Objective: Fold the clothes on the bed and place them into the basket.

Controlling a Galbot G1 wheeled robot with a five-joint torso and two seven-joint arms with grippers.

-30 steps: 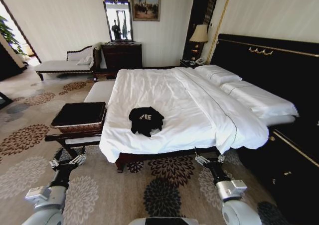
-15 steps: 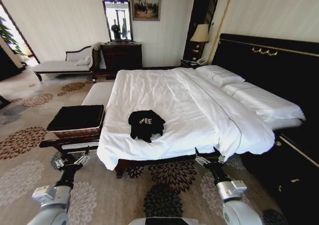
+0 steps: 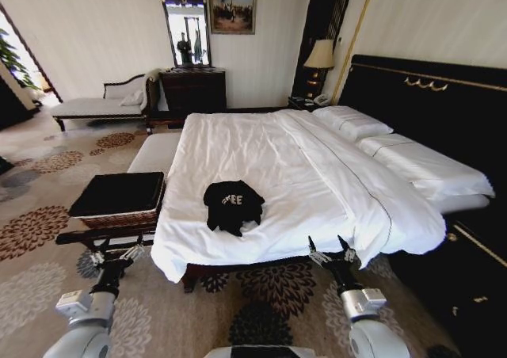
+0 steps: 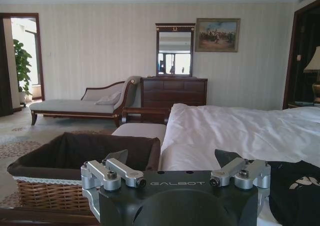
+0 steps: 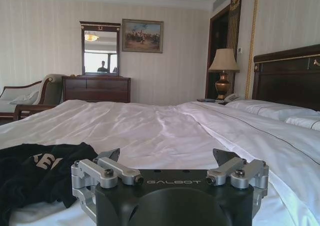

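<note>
The clothes are one black T-shirt (image 3: 232,205) with white lettering, lying crumpled near the near edge of the bed (image 3: 261,148). The bed has a white duvet and white pillows. Left of the bed, the brown wicker basket (image 3: 119,201) with dark lining rests on a dark wooden stand. My left gripper (image 3: 117,253) hangs open just in front of the basket, low beside the bed's corner. My right gripper (image 3: 333,251) is open at the bed's near edge, right of the shirt. The left wrist view shows the basket (image 4: 55,188) and shirt (image 4: 295,186); the right wrist view shows the shirt (image 5: 40,171).
A long white padded bench (image 3: 154,148) runs along the bed's left side behind the basket. A chaise longue (image 3: 95,103), dark dresser (image 3: 194,89) and lamp (image 3: 318,55) line the far wall. The black headboard (image 3: 428,97) closes the right. Patterned carpet (image 3: 261,295) lies before the bed.
The whole head picture has shifted: the camera has come closer to the bed. Both grippers now sit nearer the bed's edge. The shirt and basket have not moved on their supports.
</note>
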